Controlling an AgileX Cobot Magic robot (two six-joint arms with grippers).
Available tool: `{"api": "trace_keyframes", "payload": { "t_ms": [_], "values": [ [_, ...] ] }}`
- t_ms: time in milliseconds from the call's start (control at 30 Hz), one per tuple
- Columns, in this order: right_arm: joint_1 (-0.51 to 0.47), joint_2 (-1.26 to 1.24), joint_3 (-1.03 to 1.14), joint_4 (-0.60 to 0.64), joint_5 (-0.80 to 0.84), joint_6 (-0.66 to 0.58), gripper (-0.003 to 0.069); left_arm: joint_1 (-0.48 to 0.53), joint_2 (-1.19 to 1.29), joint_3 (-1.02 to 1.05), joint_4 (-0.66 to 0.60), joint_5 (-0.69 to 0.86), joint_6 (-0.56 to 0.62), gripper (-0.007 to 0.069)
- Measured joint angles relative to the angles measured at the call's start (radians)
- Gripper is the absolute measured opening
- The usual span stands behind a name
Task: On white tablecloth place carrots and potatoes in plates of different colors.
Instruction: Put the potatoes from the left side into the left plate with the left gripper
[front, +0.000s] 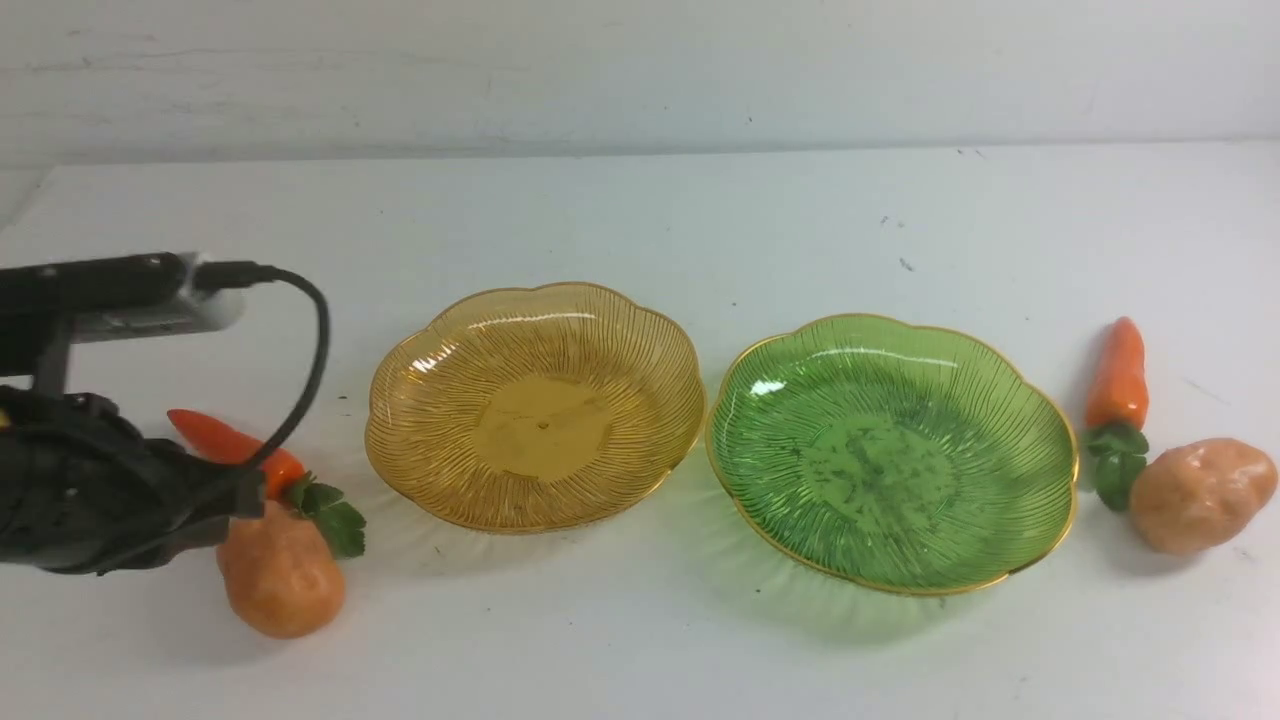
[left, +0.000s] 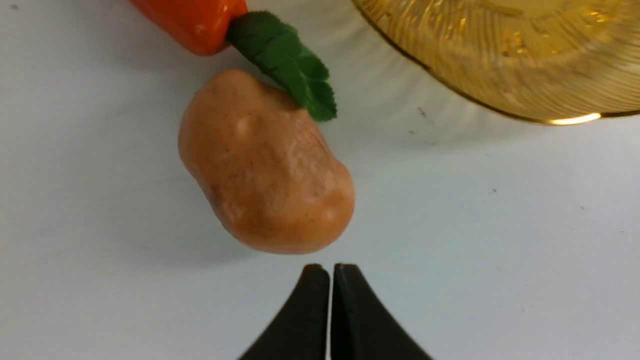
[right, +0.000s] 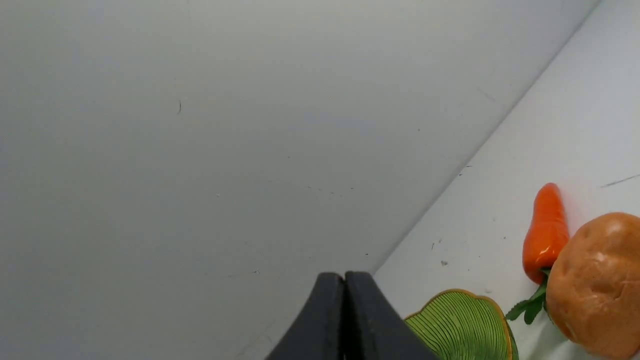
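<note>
On the white tablecloth (front: 640, 230) stand two empty plates side by side, an amber plate (front: 535, 405) and a green plate (front: 890, 450). At the left, a carrot (front: 230, 445) and a potato (front: 280, 575) lie touching. In the left wrist view my left gripper (left: 330, 267) is shut and empty, its tips just short of that potato (left: 265, 165). The other carrot (front: 1118, 375) and potato (front: 1200, 493) lie to the right of the green plate. My right gripper (right: 344, 275) is shut and empty, raised and facing the wall, with the green plate (right: 460, 325) below it.
My left arm (front: 90, 490) and its cable (front: 310, 350) cover part of the left carrot. A pale wall (front: 640, 70) rises behind the table's far edge. Small dark specks (front: 905, 263) dot the cloth at the back right.
</note>
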Motion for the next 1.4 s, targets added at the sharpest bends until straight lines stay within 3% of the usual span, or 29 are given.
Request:
{"api": "trace_keyframes", "payload": {
  "t_ms": [367,533,767,967,1067,1233,1367,1400],
  "values": [
    [0.004,0.121,-0.205,-0.170,0.450,-0.151,-0.0015,0.000,0.210,-0.058,-0.011,-0.002,-0.016,-0.0003],
    [0.009,0.453,-0.504,-0.410,0.777,-0.219,-0.0015,0.000,0.211,-0.064,0.016,-0.032,-0.022,0.0022],
    [0.009,0.655,-0.602,-0.462,0.892,-0.302,-0.0015,0.000,0.233,-0.065,0.044,-0.119,-0.075,0.0234],
    [0.009,0.674,-0.546,-0.381,0.868,-0.381,-0.0015,0.000,0.350,-0.066,0.063,-0.189,-0.147,0.0615],
    [0.009,0.674,-0.538,-0.373,0.864,-0.388,-0.0015,0.000,0.386,-0.066,0.066,-0.194,-0.155,0.0668],
    [0.009,0.674,-0.533,-0.367,0.848,-0.393,-0.0015,0.000,0.443,-0.066,0.073,-0.196,-0.157,0.0682],
    [0.009,0.674,-0.533,-0.366,0.837,-0.403,-0.0015,0.000,0.457,-0.068,0.096,-0.161,-0.157,0.0572],
    [0.009,0.674,-0.533,-0.366,0.835,-0.410,-0.0015,0.000,0.455,-0.075,0.111,-0.123,-0.157,0.0507]
  ]
}}
